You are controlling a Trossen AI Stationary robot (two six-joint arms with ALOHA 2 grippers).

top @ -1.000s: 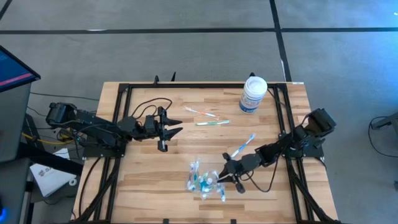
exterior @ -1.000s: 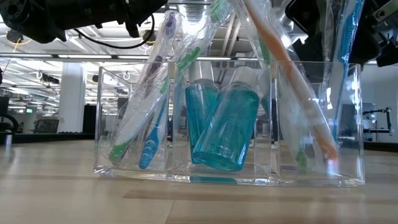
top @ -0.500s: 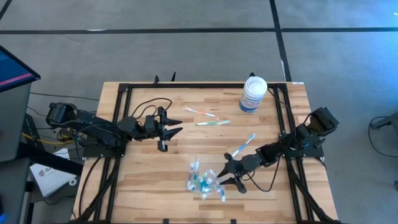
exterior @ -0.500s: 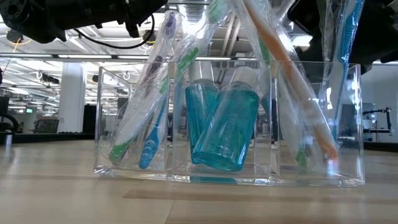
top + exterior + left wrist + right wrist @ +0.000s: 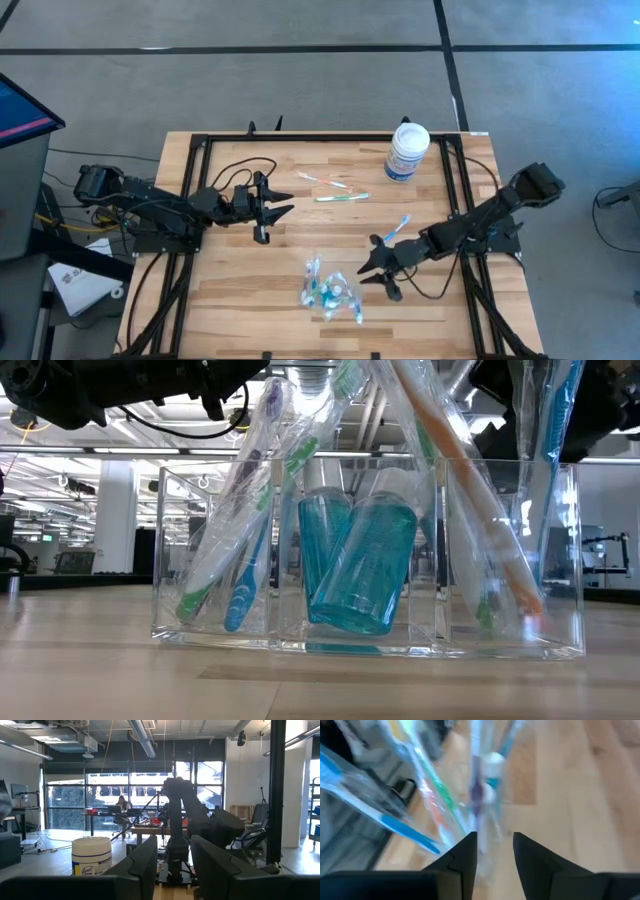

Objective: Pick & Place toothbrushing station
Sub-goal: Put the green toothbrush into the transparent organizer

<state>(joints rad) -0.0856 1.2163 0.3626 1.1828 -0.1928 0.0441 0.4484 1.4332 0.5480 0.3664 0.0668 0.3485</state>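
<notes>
A: The right gripper [image 5: 378, 268], lower right of centre in the high view, has its two dark fingers spread and empty, just right of the small clear plastic organiser tray [image 5: 330, 294]. The left gripper [image 5: 272, 208], left of centre, waits with fingers parted, holding nothing.

B: What's in the tray?

A: Wrapped toothbrushes leaning upright and two teal translucent tubes [image 5: 355, 565]. A slim blue toothbrush [image 5: 392, 233] lies just above the right gripper; a green one [image 5: 342, 197] and a pink-white one [image 5: 326, 181] lie upper centre.

B: Handling?

A: I'd judge them light, stiff, slippery in film; pinch the blue handle mid-length.
</notes>
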